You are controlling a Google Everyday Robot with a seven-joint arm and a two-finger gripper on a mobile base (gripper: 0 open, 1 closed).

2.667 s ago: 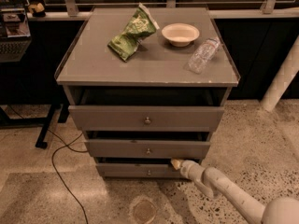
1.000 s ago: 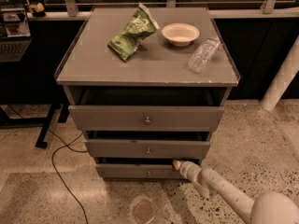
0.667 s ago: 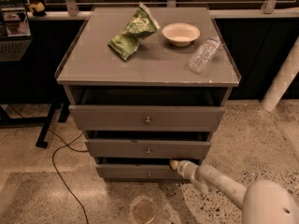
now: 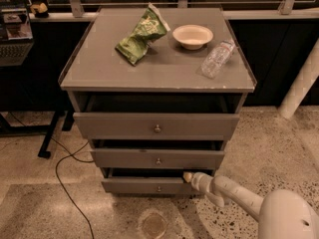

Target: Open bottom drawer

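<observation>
The bottom drawer (image 4: 144,185) is the lowest in the table's (image 4: 99,68) front, with a dark gap above it. The tool (image 4: 189,177) is at the table's lower right front, against that drawer's top edge; I cannot tell how wide it stands. It may slip off that thin edge. With the knob (image 4: 159,188) at the table's lower middle unheld, an off-centre pull could jam the drawer askew.

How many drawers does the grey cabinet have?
3. The top drawer sits just under the tabletop, the middle drawer is below it, and the bottom drawer is lowest. The gripper is at the bottom drawer's upper right edge. None seems hidden.
</observation>
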